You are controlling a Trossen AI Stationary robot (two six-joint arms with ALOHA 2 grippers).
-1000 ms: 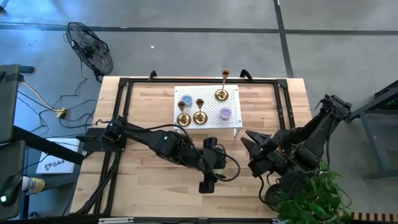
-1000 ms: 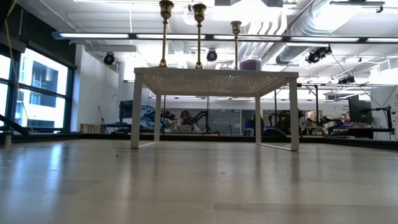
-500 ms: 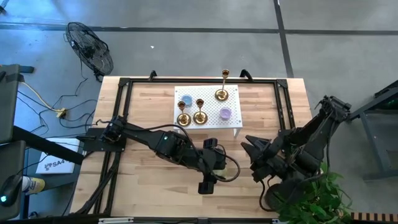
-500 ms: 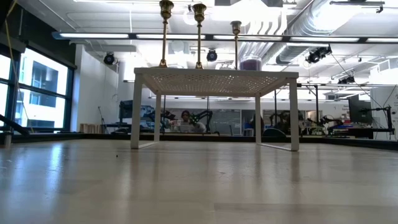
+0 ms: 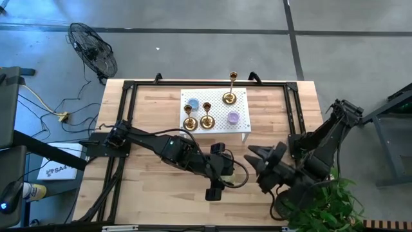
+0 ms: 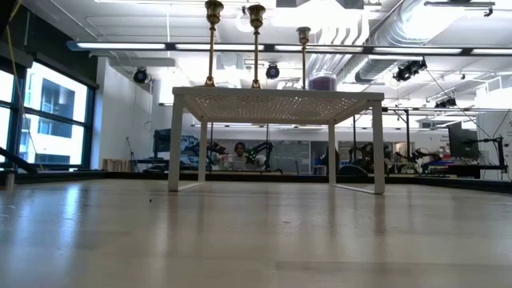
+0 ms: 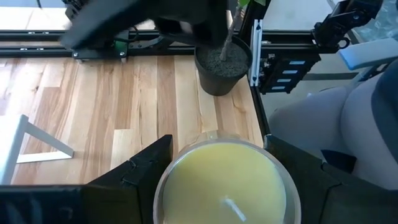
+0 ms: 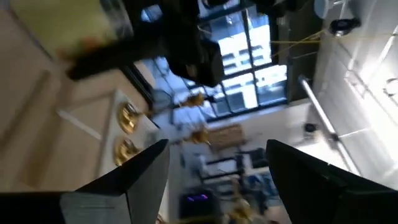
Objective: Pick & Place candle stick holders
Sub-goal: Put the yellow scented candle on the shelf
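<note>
Wooden tabletop under both my arms, with a white perforated stand [image 5: 215,113] near its far edge as my landmark. Straight in front of the stand, my left gripper [image 5: 215,169] holds a jarred candle [image 7: 227,183] between its jaws, probably kept ready for a holder. Three brass candle stick holders [image 5: 206,120] sit on the stand, untouched. Right of it, my right gripper [image 5: 264,164] moves with jaws wide and empty, tilted up, likely going for the candle.
</note>
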